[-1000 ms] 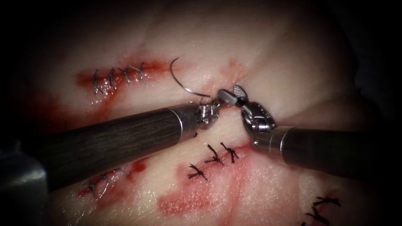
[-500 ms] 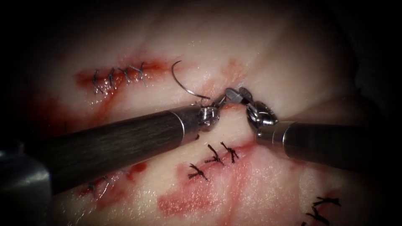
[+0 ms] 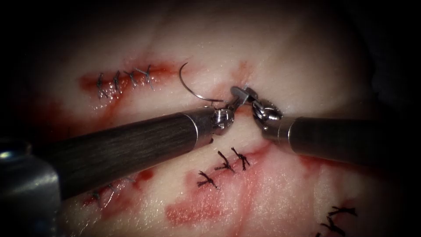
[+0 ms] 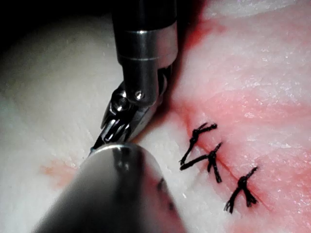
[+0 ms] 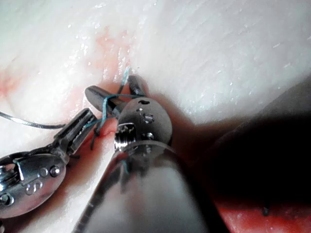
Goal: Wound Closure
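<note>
We see the left hand (image 3: 229, 104) clamp the needle (image 3: 189, 87) near its tail, clear of the tissue (image 3: 307, 66); the right hand (image 3: 244, 93) is spread, thread (image 5: 108, 109) draped across it; that thread looks limp, slippery

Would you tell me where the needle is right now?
In the endoscope view the needle curves free above the tissue, left of the tool tips, its tail end at the left tool.

The right arm's tool (image 3: 242, 93) sits higher and further left than a second ago, its jaws still spread open with thread across them; the left arm's tool (image 3: 231, 104) has edged slightly right, tips now beside it.
</note>
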Controlling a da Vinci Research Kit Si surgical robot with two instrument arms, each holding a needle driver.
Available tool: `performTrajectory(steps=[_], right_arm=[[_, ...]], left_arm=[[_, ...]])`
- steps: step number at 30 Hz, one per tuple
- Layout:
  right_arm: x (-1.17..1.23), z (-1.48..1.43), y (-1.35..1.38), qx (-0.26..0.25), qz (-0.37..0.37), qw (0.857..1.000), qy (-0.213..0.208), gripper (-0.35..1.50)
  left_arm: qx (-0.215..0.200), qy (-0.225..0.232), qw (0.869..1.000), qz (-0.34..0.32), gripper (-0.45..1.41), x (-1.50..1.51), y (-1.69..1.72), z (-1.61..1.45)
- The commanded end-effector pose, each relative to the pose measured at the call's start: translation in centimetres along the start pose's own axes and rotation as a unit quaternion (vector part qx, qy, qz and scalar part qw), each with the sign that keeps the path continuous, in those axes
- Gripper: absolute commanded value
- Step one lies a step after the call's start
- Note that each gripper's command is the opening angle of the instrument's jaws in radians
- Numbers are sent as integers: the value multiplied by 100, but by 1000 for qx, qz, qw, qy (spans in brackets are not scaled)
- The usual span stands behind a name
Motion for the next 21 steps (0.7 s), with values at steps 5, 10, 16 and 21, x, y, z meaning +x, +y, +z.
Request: performTrajectory(steps=[5,10,16,21], right_arm=[[-5,9,-8,2,-58,998,2,-35],[-3,7,-19,8,-102,995,19,-35],[-6,-5,-49,18,-165,986,22,-35],[-11,-25,-62,58,-252,966,16,-35]], left_arm=[[0,1,1000,1,-45,3,0,7],[-1,1,1000,5,-45,1,1,6],[-2,0,1000,6,-45,-10,-3,6],[-7,-12,1000,6,-45,-28,-12,8]])
